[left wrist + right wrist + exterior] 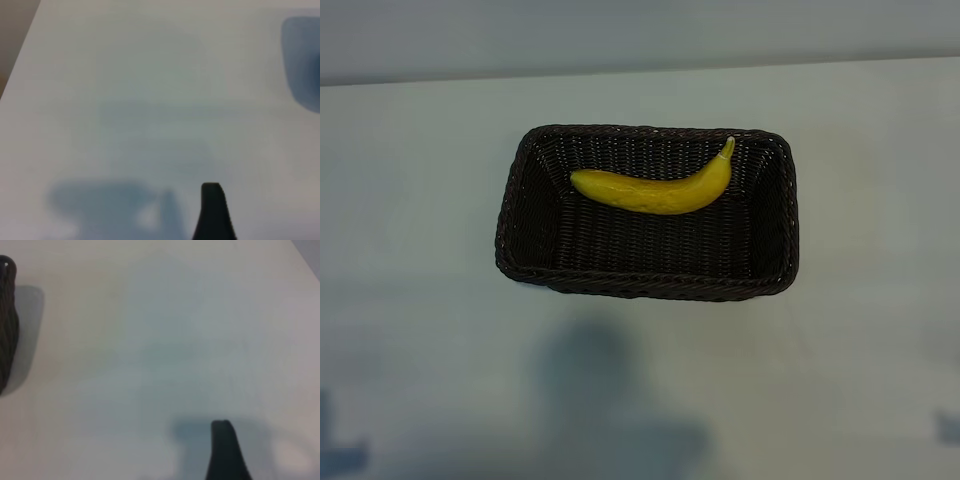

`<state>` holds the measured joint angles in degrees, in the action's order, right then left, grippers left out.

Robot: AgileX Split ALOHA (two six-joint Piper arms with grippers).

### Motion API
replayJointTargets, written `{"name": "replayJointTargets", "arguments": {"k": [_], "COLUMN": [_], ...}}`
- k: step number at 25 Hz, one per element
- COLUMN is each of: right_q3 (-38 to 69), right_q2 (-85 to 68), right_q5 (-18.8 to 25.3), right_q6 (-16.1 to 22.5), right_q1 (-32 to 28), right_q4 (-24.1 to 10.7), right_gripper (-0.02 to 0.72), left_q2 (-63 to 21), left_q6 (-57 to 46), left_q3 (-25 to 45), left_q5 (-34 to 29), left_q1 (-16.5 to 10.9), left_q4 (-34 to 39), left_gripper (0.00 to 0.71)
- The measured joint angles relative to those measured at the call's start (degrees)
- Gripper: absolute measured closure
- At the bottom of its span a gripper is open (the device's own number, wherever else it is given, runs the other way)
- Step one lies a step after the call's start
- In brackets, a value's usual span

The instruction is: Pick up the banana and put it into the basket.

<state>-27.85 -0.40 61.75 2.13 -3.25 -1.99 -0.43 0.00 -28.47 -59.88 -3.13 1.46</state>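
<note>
The banana (655, 188) is seen lying inside the basket (520, 250), toward its 12 o'clock wall, on the desk (410, 200). Placement is judged complete. Both grippers are partly open; nothing is held. No further move is called for beyond parking.

A pale, plain table (420, 200) carries the dark woven basket (520, 220), set near its middle
</note>
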Motion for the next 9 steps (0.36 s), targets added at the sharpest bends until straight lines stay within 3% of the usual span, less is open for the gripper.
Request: {"name": "replayJointTargets", "arguments": {"k": [9], "right_q3": [0.0], "right_q2": [0.0], "right_q5": [0.0], "right_q6": [0.0], "right_q1": [0.0], "right_q4": [0.0], "right_gripper": [0.312], "left_q2": [0.0], "left_q6": [0.0], "left_q3": [0.0], "left_q5": [0.0], "left_q1": [0.0], "left_q4": [0.0], "left_gripper": [0.172]}}
